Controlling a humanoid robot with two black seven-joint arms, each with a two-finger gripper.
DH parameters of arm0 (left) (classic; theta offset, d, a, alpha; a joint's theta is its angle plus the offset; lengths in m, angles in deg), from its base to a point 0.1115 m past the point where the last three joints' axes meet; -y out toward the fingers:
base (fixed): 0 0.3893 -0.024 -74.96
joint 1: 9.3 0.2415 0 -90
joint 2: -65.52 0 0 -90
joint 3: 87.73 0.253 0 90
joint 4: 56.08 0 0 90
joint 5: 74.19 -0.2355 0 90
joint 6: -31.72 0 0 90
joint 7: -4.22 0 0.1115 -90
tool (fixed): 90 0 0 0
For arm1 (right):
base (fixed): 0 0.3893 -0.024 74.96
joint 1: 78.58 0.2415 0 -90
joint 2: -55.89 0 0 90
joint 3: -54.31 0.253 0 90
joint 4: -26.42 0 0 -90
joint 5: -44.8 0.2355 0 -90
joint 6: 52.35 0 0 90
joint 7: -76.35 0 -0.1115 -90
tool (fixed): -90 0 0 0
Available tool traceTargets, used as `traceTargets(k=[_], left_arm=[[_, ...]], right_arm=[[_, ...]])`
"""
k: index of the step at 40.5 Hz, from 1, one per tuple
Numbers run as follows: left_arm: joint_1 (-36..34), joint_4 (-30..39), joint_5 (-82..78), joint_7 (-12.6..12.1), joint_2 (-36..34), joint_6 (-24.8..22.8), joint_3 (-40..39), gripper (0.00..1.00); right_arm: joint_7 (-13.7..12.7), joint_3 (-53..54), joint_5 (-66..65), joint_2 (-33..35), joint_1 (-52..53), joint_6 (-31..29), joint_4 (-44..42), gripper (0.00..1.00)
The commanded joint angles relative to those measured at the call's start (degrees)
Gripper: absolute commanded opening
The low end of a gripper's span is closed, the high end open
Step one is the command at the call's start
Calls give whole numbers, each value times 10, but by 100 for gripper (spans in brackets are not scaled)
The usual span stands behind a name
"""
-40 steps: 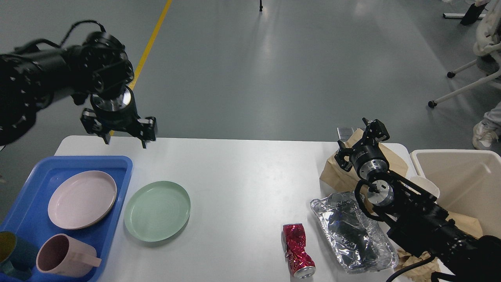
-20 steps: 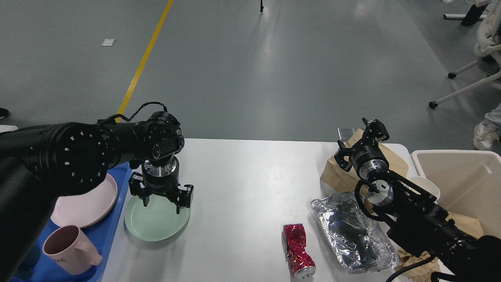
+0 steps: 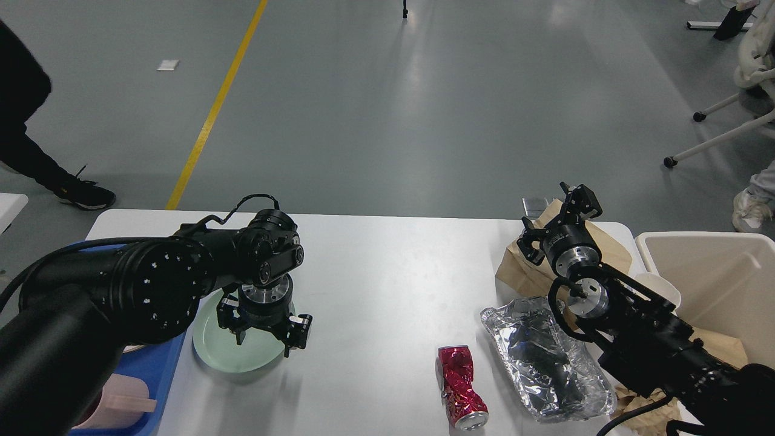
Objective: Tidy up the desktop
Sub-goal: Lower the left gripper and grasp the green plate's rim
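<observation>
The white desktop [image 3: 375, 284] fills the middle of the head view. A pale green plate [image 3: 239, 351] lies on it left of centre, partly hidden by my left arm. My left gripper [image 3: 264, 330] hangs open just over the plate's right rim, one finger [image 3: 296, 335] outside the rim. A crushed red can [image 3: 460, 387] and a crumpled foil wrapper [image 3: 545, 357] lie at the front right. A brown paper bag [image 3: 533, 266] lies at the far right. My right gripper [image 3: 560, 218] is held over the bag, open and empty.
A blue tray [image 3: 148, 387] at the left edge holds a pink mug [image 3: 118, 402], mostly hidden by my left arm. A beige bin [image 3: 720, 284] stands beside the table's right end. A person's leg [image 3: 36, 163] is on the floor at far left.
My left gripper has come from above the table's far left corner down and right to the green plate's right rim. The right arm has not moved. A person has stepped into view at left.
</observation>
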Motion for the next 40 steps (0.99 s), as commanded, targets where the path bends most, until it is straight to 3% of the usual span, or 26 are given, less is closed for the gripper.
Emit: traceTargets(k=[1,9,21,29,40], left_arm=[[15,-11,-1,0,5,0,2,83],[30,-29,-1,-1,8,0,4,71],[65,-91,-30,0,13,0,1,70],[76,-94,-33,2,13,42,-4,70],[75,-94,-32,4,13,37,-8,70]], right_arm=[[0,0,0,0,0,0,0,100],[0,0,0,0,0,0,0,100],[0,0,0,0,0,0,0,100],[0,0,0,0,0,0,0,100],[0,0,0,0,0,0,0,100]])
